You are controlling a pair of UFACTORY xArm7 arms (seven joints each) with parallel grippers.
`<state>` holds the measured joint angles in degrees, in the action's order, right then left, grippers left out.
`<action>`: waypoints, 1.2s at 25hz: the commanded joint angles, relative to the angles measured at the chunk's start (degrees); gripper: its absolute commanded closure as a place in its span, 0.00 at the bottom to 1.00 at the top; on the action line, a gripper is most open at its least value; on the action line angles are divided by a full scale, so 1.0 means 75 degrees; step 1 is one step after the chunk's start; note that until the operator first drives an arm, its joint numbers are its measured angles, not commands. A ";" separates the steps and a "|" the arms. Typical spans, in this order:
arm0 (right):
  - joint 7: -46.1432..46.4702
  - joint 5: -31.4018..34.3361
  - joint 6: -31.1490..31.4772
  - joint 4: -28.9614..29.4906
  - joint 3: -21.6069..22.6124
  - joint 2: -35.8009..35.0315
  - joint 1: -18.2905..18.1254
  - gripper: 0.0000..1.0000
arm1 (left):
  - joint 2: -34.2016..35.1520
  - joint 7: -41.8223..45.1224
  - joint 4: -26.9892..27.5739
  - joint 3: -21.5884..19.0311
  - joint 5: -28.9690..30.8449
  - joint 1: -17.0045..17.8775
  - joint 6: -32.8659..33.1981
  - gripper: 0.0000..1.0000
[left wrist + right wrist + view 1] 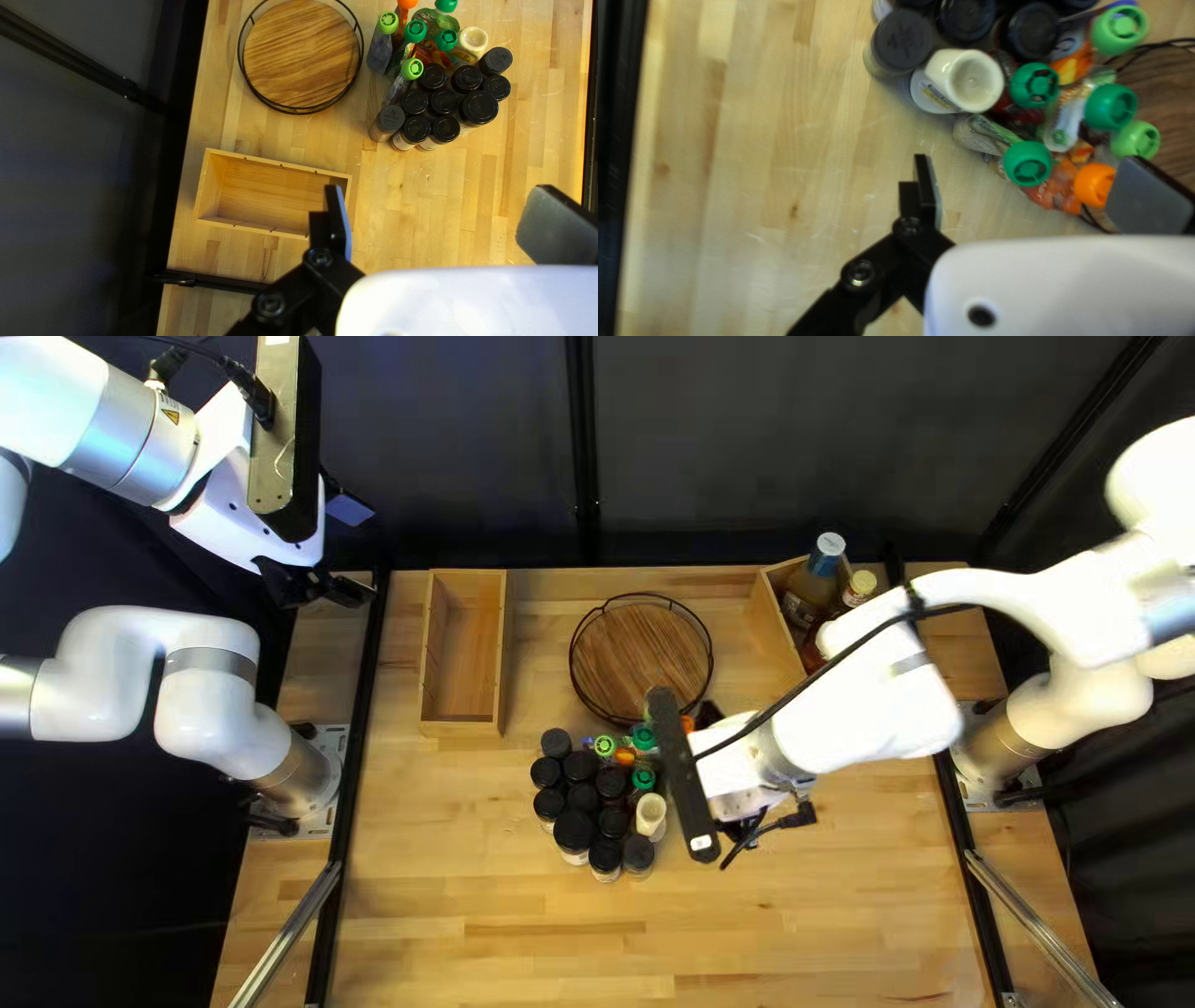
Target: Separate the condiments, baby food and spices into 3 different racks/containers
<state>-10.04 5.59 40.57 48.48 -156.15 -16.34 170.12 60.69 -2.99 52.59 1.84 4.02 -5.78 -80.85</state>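
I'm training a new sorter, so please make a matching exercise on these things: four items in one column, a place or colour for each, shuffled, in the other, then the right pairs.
Things
1. Round wire-rimmed wooden tray
2. White-capped bottle
3. Spice jars
4. Baby food pouches

Place or colour
A. Black or dark grey lids
B. Between the two wooden boxes
C. Green or orange caps
D. Inside a wooden box, at the right of the top left view

Pairs: 1-B, 2-D, 3-A, 4-C
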 commanded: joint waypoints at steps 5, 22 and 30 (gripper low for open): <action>0.1016 -0.1019 0.1839 -0.0762 -0.1614 -0.3198 0.0523 0.00 | 0.0000 0.0000 0.0000 0.0000 0.0000 0.0000 0.0000 0.00; 0.1193 -0.0668 0.4333 -0.0193 -0.2377 -0.5643 0.0144 0.00 | 0.0000 0.0000 0.0000 0.0000 0.0000 0.0000 0.0000 0.00; 0.0965 -0.0654 0.4396 -0.0175 -0.2193 -0.5735 0.0053 0.00 | 0.0000 0.0000 0.0000 0.0000 0.0000 0.0000 0.0000 0.00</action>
<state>-2.78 0.68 73.53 47.16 -172.61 -59.34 170.53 60.69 -2.99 52.59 1.84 4.02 -5.78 -80.85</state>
